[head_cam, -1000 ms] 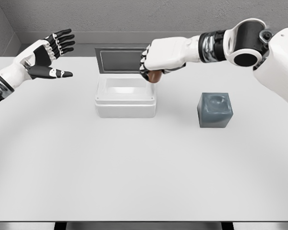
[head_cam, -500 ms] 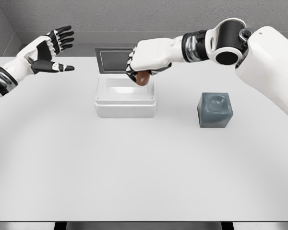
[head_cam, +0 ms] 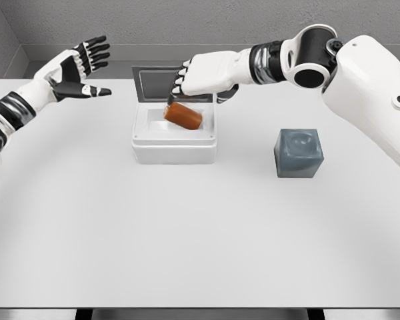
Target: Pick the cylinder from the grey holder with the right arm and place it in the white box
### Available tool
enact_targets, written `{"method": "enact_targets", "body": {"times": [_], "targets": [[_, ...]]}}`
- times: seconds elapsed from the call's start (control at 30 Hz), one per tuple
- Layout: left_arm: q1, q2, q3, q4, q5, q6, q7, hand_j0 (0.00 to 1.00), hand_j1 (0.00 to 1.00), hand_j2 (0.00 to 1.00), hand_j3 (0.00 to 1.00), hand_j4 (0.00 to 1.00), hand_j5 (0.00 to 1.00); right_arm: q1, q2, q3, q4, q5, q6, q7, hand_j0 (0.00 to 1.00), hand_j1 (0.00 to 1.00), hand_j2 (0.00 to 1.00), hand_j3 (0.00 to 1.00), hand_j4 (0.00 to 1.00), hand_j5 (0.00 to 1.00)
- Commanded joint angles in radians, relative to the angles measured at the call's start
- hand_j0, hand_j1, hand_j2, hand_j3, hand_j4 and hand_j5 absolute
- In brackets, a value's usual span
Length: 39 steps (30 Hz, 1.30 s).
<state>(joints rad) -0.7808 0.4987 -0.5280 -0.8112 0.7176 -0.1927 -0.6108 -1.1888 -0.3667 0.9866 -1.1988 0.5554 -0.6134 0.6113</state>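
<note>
Right hand (head_cam: 199,75) over the white box (head_cam: 175,139), fingers spread and loosened, brown cylinder (head_cam: 183,115) tilted on its side just under the fingertips, above the box's open top; can't tell if a finger touches it. Left hand (head_cam: 79,70) raised far left, open, holding nothing. Grey holder (head_cam: 298,153) right of box, well apart; table (head_cam: 187,233) front bare; box lid (head_cam: 161,83) partly hidden behind the hand.

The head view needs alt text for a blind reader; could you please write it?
The right hand, fingers open, is above the white box, with a brown cylinder tilted just below it over the box. The grey holder sits empty to the right; the left hand is raised, open.
</note>
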Motion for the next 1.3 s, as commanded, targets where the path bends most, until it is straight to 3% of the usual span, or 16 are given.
{"method": "enact_targets", "body": {"times": [0.0,0.1,0.2,0.3,0.4,0.5,0.57,0.67,0.73,0.8,0.87,0.93,1.03,1.27], "targets": [[0.000,-0.005,-0.001,0.009,0.005,0.001,0.000,1.00,1.00,1.00,1.00,1.00,1.00,0.000,0.000,-0.005,-0.001,-0.003,0.003,0.000,0.99,0.99,0.99,0.99,0.99,0.99],[0.000,-0.006,-0.003,0.009,0.005,0.001,0.000,1.00,1.00,1.00,1.00,1.00,1.00,0.002,-0.020,-0.006,-0.048,-0.011,0.003,0.000,0.99,0.99,0.99,0.99,0.99,0.99],[-0.009,-0.020,-0.006,0.010,0.005,0.001,0.000,1.00,1.00,1.00,1.00,1.00,1.00,0.015,-0.129,-0.057,-0.191,-0.017,0.003,0.000,0.99,0.99,0.99,0.99,0.99,0.99],[-0.021,-0.040,-0.017,0.023,0.005,0.001,0.000,1.00,1.00,1.00,1.00,1.00,1.00,0.051,-0.248,-0.101,-0.280,-0.040,0.003,0.000,0.99,0.99,0.99,0.99,0.99,0.99],[-0.023,-0.051,-0.023,0.023,0.005,0.001,0.000,1.00,1.00,1.00,1.00,1.00,1.00,0.072,-0.383,-0.143,-0.363,-0.138,0.003,0.000,0.99,0.99,0.99,0.99,0.99,0.99],[-0.025,-0.066,-0.024,0.021,0.005,-0.001,0.000,1.00,1.00,1.00,1.00,1.00,1.00,0.201,-0.515,-0.310,-0.358,-0.311,0.003,0.000,1.00,1.00,1.00,1.00,1.00,1.00],[-0.029,-0.080,-0.026,0.021,0.003,-0.001,0.000,1.00,1.00,1.00,1.00,1.00,1.00,0.339,-0.580,-0.499,-0.360,-0.448,0.003,0.000,1.00,1.00,1.00,1.00,1.00,1.00],[-0.031,-0.094,-0.026,0.021,-0.003,-0.001,0.000,1.00,1.00,1.00,1.00,1.00,1.00,0.600,-0.583,-0.810,-0.367,-0.601,0.003,0.000,1.00,1.00,1.00,1.00,1.00,1.00],[-0.034,-0.100,-0.026,0.021,-0.004,-0.001,0.000,1.00,1.00,1.00,1.00,1.00,1.00,0.716,-0.566,-0.868,-0.370,-0.693,0.003,0.000,1.00,1.00,1.00,1.00,1.00,1.00],[-0.035,-0.104,-0.026,0.021,-0.006,-0.001,0.000,1.00,1.00,1.00,1.00,1.00,1.00,0.788,-0.488,-0.924,-0.369,-0.746,0.003,0.000,1.00,1.00,1.00,1.00,1.00,1.00],[-0.035,-0.111,-0.026,0.021,-0.010,-0.001,0.000,1.00,1.00,1.00,1.00,1.00,1.00,0.893,-0.388,-1.045,-0.372,-0.738,0.003,0.000,1.00,1.00,1.00,1.00,1.00,1.00],[-0.035,-0.115,-0.024,0.021,-0.012,-0.001,0.000,1.00,1.00,1.00,1.00,1.00,1.00,0.953,-0.374,-1.053,-0.375,-0.739,0.003,0.000,1.00,1.00,1.00,1.00,1.00,1.00],[-0.032,-0.117,-0.026,0.020,-0.014,-0.002,0.000,1.00,1.00,1.00,1.00,1.00,1.00,1.003,-0.279,-1.054,-0.378,-0.732,0.003,0.000,1.00,1.00,1.00,1.00,1.00,1.00],[-0.011,-0.118,-0.024,-0.028,-0.018,-0.004,0.000,1.00,1.00,1.00,1.00,1.00,1.00,1.014,-0.276,-1.051,-0.380,-0.729,0.003,0.000,1.00,1.00,1.00,1.00,1.00,1.00]]}}
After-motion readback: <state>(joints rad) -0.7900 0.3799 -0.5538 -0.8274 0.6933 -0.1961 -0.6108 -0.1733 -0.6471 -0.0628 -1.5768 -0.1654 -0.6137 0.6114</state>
